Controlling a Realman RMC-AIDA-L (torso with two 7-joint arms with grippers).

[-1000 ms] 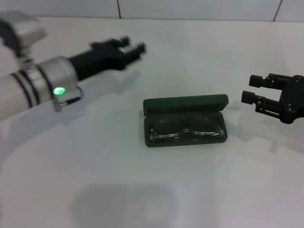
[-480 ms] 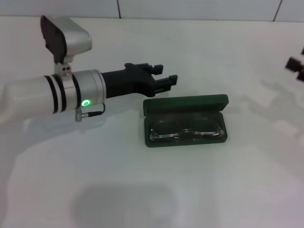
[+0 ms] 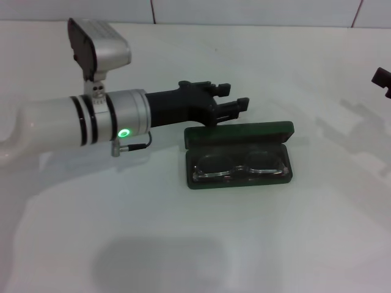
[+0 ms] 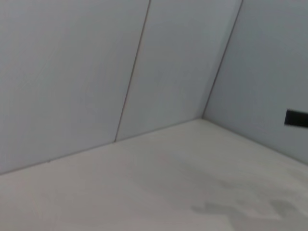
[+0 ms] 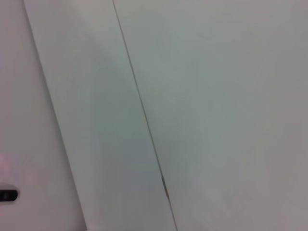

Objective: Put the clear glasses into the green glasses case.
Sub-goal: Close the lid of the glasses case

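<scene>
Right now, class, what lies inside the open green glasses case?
The clear glasses lie inside the green glasses case, lenses showing. The dark lining beneath them is partly covered.

Clear glasses (image 3: 239,168) inside open green case (image 3: 238,133)

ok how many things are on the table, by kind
glasses: 1, clear, lying inside the case
glasses case: 1, green, lid open
total: 2

L gripper (image 3: 235,101) open, arm reaching right; R gripper (image 3: 382,78) at edge.
</scene>
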